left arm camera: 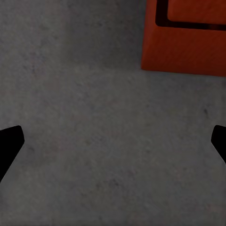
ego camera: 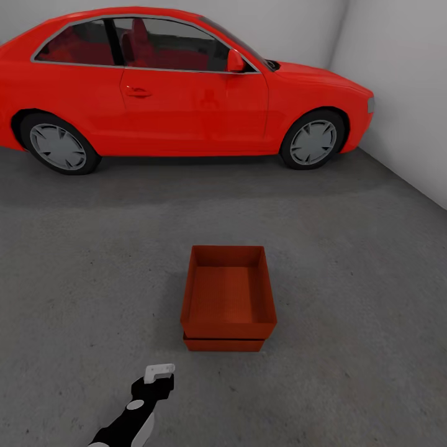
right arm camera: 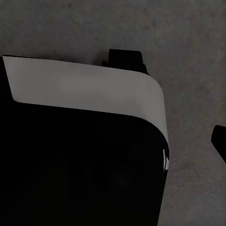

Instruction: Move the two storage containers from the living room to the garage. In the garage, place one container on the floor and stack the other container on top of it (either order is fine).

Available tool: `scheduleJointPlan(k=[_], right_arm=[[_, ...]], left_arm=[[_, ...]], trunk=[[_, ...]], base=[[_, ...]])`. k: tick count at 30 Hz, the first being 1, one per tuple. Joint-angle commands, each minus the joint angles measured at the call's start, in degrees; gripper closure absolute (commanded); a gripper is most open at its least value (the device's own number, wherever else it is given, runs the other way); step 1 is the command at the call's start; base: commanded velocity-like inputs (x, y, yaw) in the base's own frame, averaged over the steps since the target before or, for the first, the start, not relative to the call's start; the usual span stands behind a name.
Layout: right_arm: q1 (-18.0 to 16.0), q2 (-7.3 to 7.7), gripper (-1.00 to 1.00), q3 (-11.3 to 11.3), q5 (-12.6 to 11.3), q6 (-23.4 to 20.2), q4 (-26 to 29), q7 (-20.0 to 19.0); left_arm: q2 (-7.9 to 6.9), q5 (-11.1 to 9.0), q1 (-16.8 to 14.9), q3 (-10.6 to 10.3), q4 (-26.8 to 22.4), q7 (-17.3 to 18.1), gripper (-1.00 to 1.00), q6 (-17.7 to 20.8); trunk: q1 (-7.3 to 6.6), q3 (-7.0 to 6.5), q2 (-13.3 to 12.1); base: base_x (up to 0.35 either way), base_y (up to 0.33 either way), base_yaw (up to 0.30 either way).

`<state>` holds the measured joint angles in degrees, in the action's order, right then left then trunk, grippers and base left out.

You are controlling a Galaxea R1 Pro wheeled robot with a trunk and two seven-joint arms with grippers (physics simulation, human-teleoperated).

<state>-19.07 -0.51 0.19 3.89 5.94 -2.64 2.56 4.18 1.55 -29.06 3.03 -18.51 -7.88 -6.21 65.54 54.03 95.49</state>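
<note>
The garage floor (ego camera: 93,261) is dark grey rough concrete, bounded by white-grey walls (ego camera: 397,81); a red car (ego camera: 180,81) stands side-on along the far wall, both wheels on the concrete. The two storage containers (ego camera: 228,301) sit near the middle of the floor, well apart from the car; the upper container (ego camera: 226,292) is nested squarely on the lower container (ego camera: 223,345), whose rim shows as a narrow band beneath it; both are open-topped and hold nothing. The left gripper (ego camera: 159,371) hangs over bare concrete, near the stack's near-left corner but apart from it; the left wrist view shows its fingertips (left arm camera: 10,146) spread wide, nothing between them. One dark fingertip (right arm camera: 219,141) of the right gripper is in the right wrist view beside the robot's black-and-white body (right arm camera: 84,141); its opening cannot be determined.
</note>
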Motion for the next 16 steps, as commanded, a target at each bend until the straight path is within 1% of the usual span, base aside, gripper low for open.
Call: scheduleJointPlan(k=[1,16], right_arm=[[-0.1,-0.01,-1.00,0.0,0.4,0.4,-0.3,0.3],[-0.1,-0.01,-1.00,0.0,0.4,0.4,-0.3,0.3]], left_arm=[[0.04,0.2,0.0,0.3,0.1,0.0,-1.00,-0.2],[-0.10,0.2,0.0,0.3,0.1,-0.1,-1.00,-0.2]], trunk=[[0.00,0.03,0.0],[0.00,0.03,0.0]], base=[[0.000,0.000,0.000],[0.000,0.000,0.000]])
